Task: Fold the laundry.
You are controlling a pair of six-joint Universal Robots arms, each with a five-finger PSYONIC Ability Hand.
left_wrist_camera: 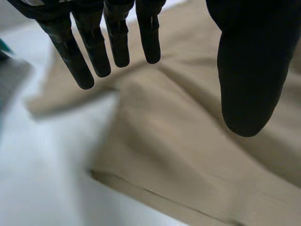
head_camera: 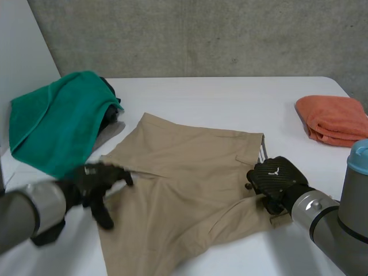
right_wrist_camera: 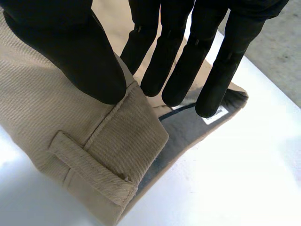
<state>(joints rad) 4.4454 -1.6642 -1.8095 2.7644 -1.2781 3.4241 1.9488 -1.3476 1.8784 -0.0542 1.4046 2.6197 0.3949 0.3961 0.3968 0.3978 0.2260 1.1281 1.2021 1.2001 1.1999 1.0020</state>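
Tan trousers (head_camera: 190, 172) lie spread flat across the middle of the white table (head_camera: 230, 98). My left hand (head_camera: 95, 181) hovers at their left edge, fingers (left_wrist_camera: 94, 47) straight and spread with the thumb apart; nothing is held, and the tan cloth (left_wrist_camera: 178, 141) lies just under the palm. My right hand (head_camera: 276, 177) sits on the waistband at the trousers' right edge. There the thumb (right_wrist_camera: 80, 52) presses on the outside of the waistband (right_wrist_camera: 131, 136) and the fingers reach onto its grey inner side, pinching it beside a belt loop (right_wrist_camera: 89, 167).
A green towel (head_camera: 57, 121) drapes over a dark and grey pile of clothes at the table's left edge. A folded orange cloth (head_camera: 333, 118) lies at the right edge. Bare table stretches behind the trousers and along the front right.
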